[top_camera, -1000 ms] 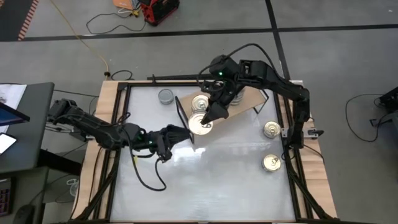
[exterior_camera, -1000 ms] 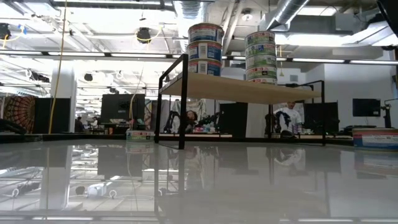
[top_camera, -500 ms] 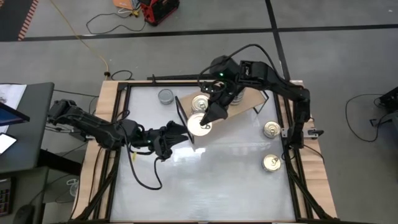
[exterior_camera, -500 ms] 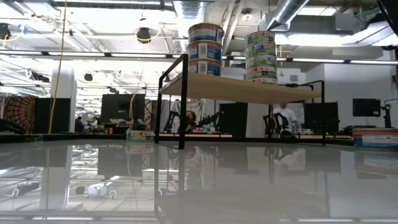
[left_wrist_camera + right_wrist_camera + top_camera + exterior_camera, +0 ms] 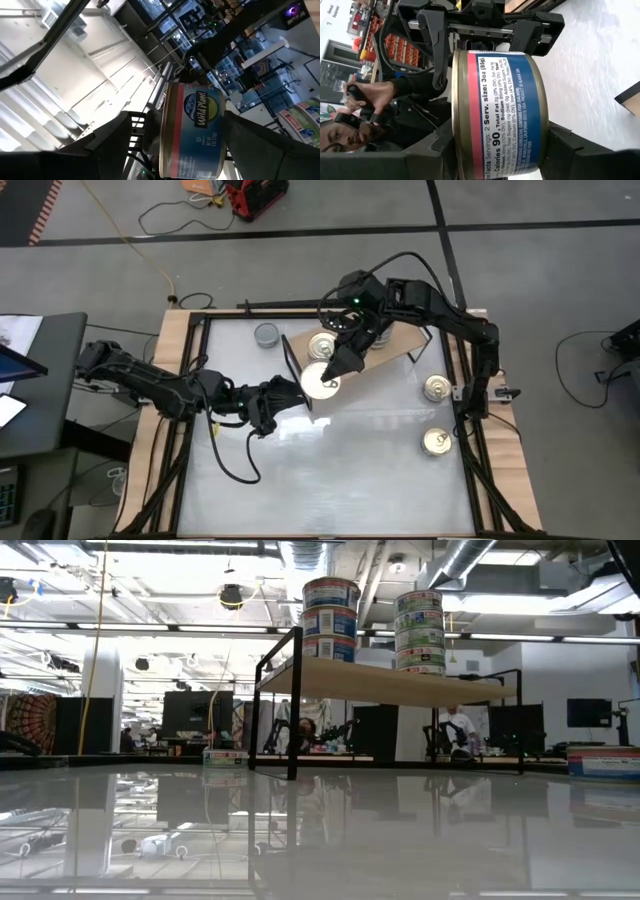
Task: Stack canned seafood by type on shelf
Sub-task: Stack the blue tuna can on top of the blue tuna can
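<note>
Now that my left end effector (image 5: 292, 388) has edged up to the blue-labelled tin (image 5: 322, 380), which my right end effector (image 5: 331, 373) clamps by the shelf (image 5: 402, 340) edge, a handover looks close, though whether the left one grips I cannot tell.

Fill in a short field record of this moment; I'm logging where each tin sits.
held tin: blue-labelled, by the shelf's front corner, between both grippers
left gripper: part open at the held tin
right gripper: shut on the same tin
shelf: two stacks, one of three tins, one of four
table: grey-topped tin, two shiny tins, all loose
</note>
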Robot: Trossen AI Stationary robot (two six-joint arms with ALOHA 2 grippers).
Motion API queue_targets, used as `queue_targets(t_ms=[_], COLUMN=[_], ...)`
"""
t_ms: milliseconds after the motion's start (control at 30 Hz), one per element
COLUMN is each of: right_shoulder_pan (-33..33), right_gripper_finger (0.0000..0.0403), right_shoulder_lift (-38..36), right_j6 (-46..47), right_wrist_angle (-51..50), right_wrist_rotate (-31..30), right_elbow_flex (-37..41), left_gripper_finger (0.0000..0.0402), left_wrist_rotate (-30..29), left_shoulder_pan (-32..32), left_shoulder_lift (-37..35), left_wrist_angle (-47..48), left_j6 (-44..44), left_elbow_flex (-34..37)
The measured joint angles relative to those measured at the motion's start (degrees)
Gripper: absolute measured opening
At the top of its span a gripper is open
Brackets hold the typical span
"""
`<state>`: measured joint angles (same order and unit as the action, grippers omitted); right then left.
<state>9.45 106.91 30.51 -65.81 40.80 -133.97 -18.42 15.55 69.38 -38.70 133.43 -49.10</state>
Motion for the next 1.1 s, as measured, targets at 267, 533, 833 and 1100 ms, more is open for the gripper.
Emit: queue_targets(t_ms=[267, 533, 833, 1100], right_shoulder_pan=[0.0, 0.0, -0.1, -0.6], right_gripper_finger=[0.0219, 0.0219, 0.0219, 0.0219], right_shoulder_lift=[-0.5, -1.0, -0.9, 1.0], right_j6=[1.0, -0.1, -0.5, -0.3], right_wrist_angle=[0.2, -0.4, -0.4, 1.8], right_wrist_rotate=[0.7, 1.4, 1.1, 1.2], right_elbow_flex=[0.0, 0.0, 0.0, 0.0], left_gripper_finger=[0.0295, 0.0295, 0.0295, 0.0295], left_wrist_rotate=[-1.4, -4.5, -4.1, -1.3], left_shoulder_pan=[0.6, 1.7, 1.7, 1.4], left_shoulder_lift=[0.1, 0.0, 0.0, 0.0], left_wrist_angle=[-1.9, -1.8, -1.8, -1.8], left_j6=[0.0, -0.8, 0.2, 0.3], left_elbow_flex=[0.0, 0.0, 0.0, 0.1])
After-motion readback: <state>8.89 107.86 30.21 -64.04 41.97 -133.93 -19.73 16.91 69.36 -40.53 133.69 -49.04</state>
